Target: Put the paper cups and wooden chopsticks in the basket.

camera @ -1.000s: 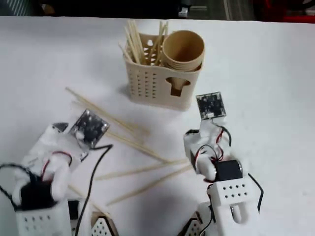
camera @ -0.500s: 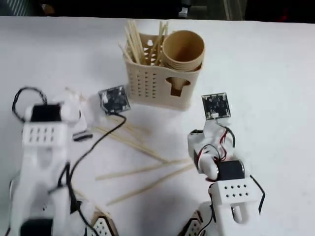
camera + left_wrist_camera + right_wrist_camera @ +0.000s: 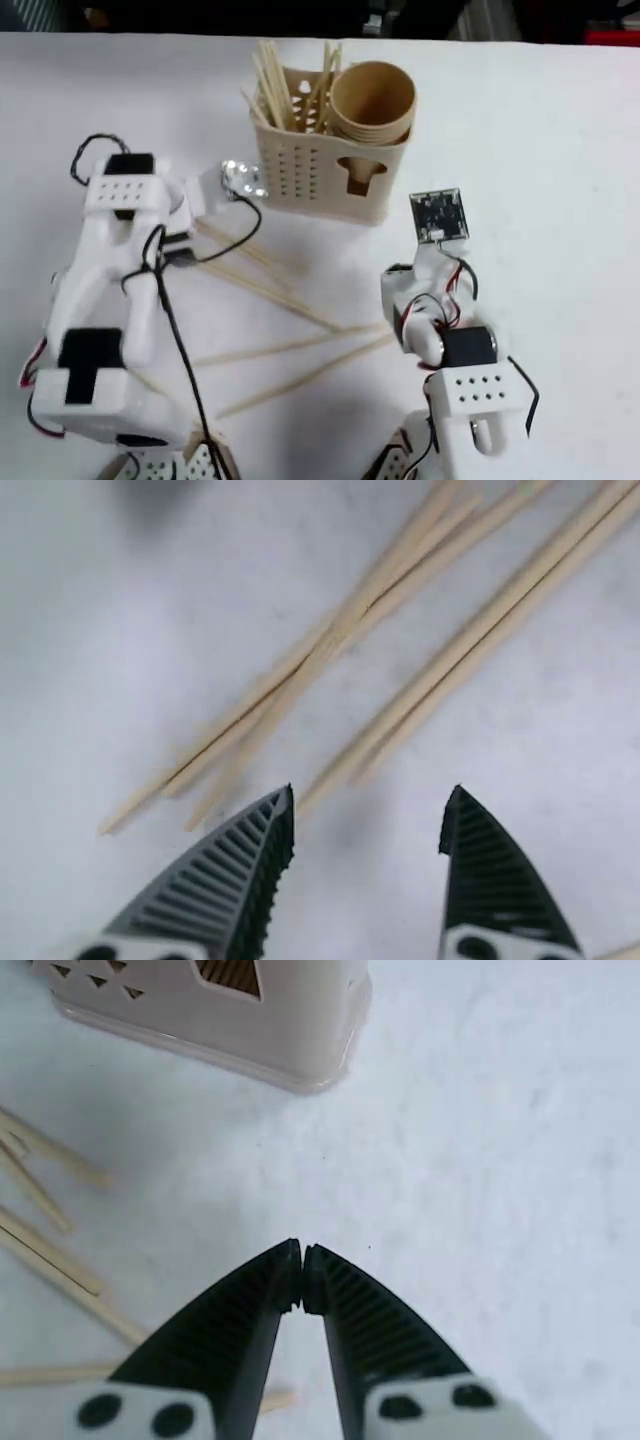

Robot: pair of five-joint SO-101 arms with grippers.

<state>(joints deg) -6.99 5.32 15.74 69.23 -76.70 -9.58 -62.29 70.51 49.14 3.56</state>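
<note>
Presently the left gripper (image 3: 370, 798) is hanging with its jaws spread wide just above the loose chopsticks (image 3: 345, 640), gripping nothing. The end of one pair of sticks (image 3: 470, 645) is lying just beside one of its tips on the white table (image 3: 120, 630). The sticks are lying flat, several crossing or touching one another, near the basket (image 3: 320, 170), which is already holding the stacked paper cups (image 3: 372, 100) and a sheaf of upright chopsticks (image 3: 285, 75). In my judgement these sticks are going to handle as light, stiff, thin and smooth pieces, liable to roll or pivot between the pads. A hold across a stick near its middle, taking one or a touching pair, is looking soundest. The right gripper (image 3: 302, 1265) is sitting pressed together and empty over bare table, near the basket.
</note>
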